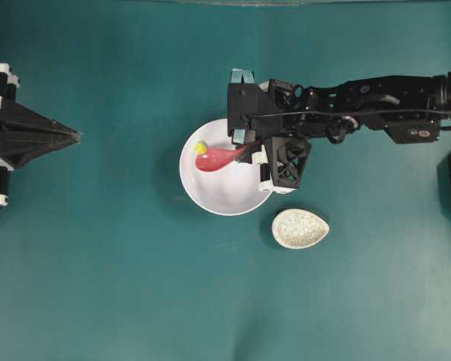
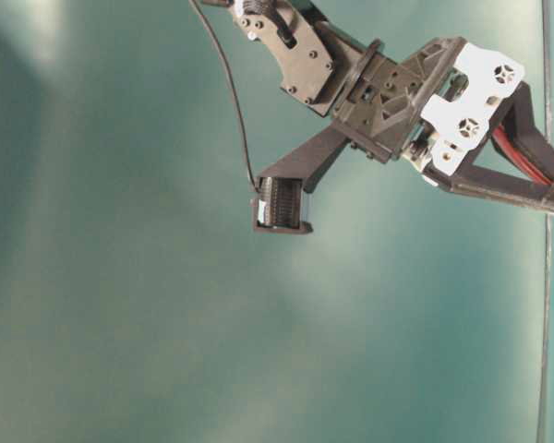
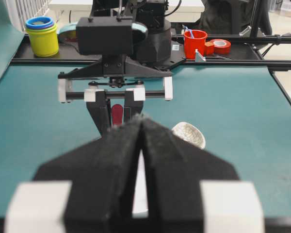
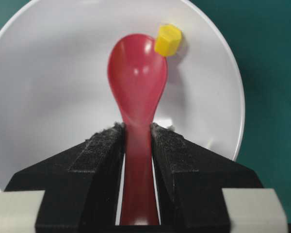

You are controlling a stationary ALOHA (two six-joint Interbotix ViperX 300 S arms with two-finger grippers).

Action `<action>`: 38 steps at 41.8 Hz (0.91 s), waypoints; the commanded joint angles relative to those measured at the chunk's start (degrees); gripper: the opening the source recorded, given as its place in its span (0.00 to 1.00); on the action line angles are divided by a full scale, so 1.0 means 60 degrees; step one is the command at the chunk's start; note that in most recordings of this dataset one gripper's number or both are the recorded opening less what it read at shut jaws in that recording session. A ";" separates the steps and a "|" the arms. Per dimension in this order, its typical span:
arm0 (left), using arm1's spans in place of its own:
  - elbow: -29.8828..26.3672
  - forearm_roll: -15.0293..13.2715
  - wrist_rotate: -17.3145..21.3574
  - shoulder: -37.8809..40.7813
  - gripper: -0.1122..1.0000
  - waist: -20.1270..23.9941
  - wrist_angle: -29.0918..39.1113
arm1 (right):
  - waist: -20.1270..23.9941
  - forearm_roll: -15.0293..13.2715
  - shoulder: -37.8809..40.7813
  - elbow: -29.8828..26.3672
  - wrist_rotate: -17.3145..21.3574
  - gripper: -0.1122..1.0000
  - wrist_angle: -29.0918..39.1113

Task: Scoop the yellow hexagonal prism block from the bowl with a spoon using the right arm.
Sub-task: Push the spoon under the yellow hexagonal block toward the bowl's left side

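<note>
Right wrist view: our right gripper (image 4: 137, 133) clamps the spoon (image 4: 137, 87) handle between its fingers; the yellow hexagonal prism block (image 4: 168, 40) touches the scoop's far rim, inside the bowl (image 4: 48, 87). Our left gripper (image 3: 141, 127) rests closed, empty.

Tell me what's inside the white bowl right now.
Inside the bowl are the pink-red spoon, its handle clamped in the right tool, and the yellow block at the scoop's rim, not in it. The tool covers the bowl's near edge.
</note>
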 commanded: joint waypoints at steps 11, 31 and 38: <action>-0.0234 0.0015 0.0015 0.0044 0.10 0.0000 0.0000 | -0.0015 -0.0029 -0.0264 -0.0190 0.0000 0.33 -0.0103; -0.0234 0.0015 0.0029 0.0029 0.10 0.0000 0.0000 | -0.0015 -0.0205 -0.0483 -0.0132 0.0015 0.33 -0.0234; -0.0234 0.0029 0.0029 0.0044 0.10 0.0000 0.0000 | -0.0015 -0.0249 -0.0527 -0.0117 0.0015 0.33 -0.0293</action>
